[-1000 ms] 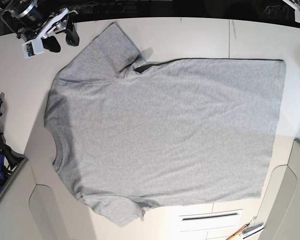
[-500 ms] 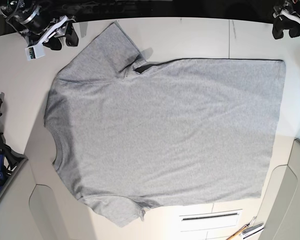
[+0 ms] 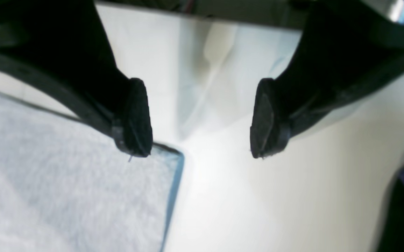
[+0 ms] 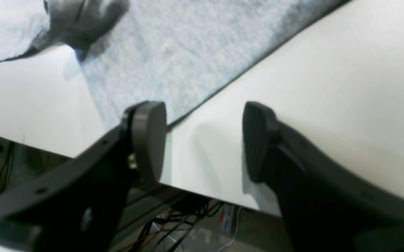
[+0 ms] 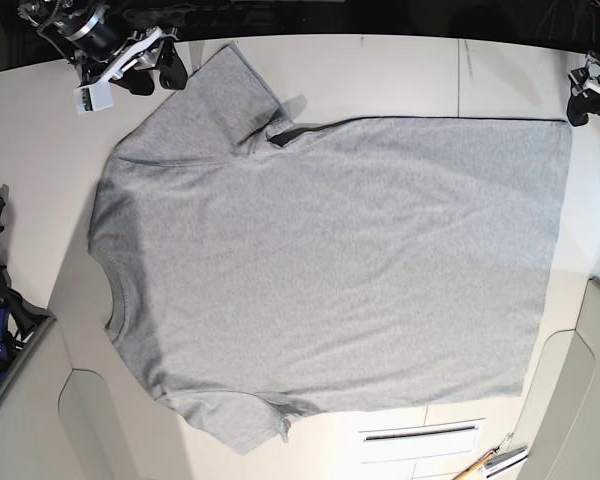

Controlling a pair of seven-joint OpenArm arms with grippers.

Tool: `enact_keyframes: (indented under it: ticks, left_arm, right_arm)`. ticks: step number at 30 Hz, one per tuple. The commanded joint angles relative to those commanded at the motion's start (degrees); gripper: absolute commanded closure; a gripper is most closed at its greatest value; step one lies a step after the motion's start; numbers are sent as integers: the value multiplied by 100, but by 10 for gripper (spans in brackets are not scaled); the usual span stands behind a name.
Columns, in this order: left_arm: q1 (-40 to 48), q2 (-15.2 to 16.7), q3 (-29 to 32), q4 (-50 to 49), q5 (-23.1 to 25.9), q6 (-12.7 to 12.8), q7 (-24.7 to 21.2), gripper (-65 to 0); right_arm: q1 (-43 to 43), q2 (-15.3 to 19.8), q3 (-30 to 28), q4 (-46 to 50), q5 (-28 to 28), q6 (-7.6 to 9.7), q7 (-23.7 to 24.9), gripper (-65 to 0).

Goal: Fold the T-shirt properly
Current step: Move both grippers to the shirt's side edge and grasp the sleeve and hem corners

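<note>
A: Both arms have closed in; the heather-grey cotton T-shirt [image 5: 330, 270] lies flat on the pale bench [image 5: 400, 70].

B: We see the left gripper [image 3: 202, 119], jaws apart, over its hem corner, and the right gripper [image 4: 202, 140], jaws apart, beside its sleeve. We judge grasping comes next.

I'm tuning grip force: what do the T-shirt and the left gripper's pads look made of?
T-shirt: soft heathered grey knit, probably cotton jersey, judging by its matte, flecked surface. Left gripper pads: matte black, likely rubber or plastic; blur leaves that open.
</note>
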Motion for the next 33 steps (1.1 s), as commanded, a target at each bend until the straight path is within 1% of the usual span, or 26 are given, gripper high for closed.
enact_keyframes:
  ticks: [4, 8, 11, 16, 22, 24, 26, 29, 33]
  left_arm:
    - [-238, 2, 302, -258, -15, 0, 20, -468]
    - [-264, 7, 564, -293, 9, 0, 15, -468]
    - [-326, 17, 614, -293, 70, 0, 22, -468]
    - [-323, 20, 640, -293, 63, 0, 131, -468]
    - [-326, 20, 1023, -293, 72, 0, 127, -468]
    - [-326, 20, 1027, -293, 79, 0, 125, -467]
    - [-328, 22, 1027, -293, 96, 0, 125, -467]
    - [-328, 22, 1027, -293, 96, 0, 125, -466]
    - [-363, 48, 1027, -293, 120, 0, 122, -464]
  right_arm:
    - [61, 0, -72, -2, -15, 0, 2, -343]
    - [61, -15, -72, -2, -15, -2, 2, -343]
    - [61, -46, -72, -2, -15, -4, 2, -343]
    - [61, -332, -87, -2, -15, -4, 2, -343]
    - [63, -367, -326, -7, -48, -26, 9, -343]
    - [63, -413, -332, -13, -107, -70, 24, -343]
    - [63, -413, -332, -50, -103, -68, 48, -343]
    - [92, -413, -332, -219, -94, -68, 173, -343]
    - [389, -448, -332, -782, 26, -66, 188, -343]
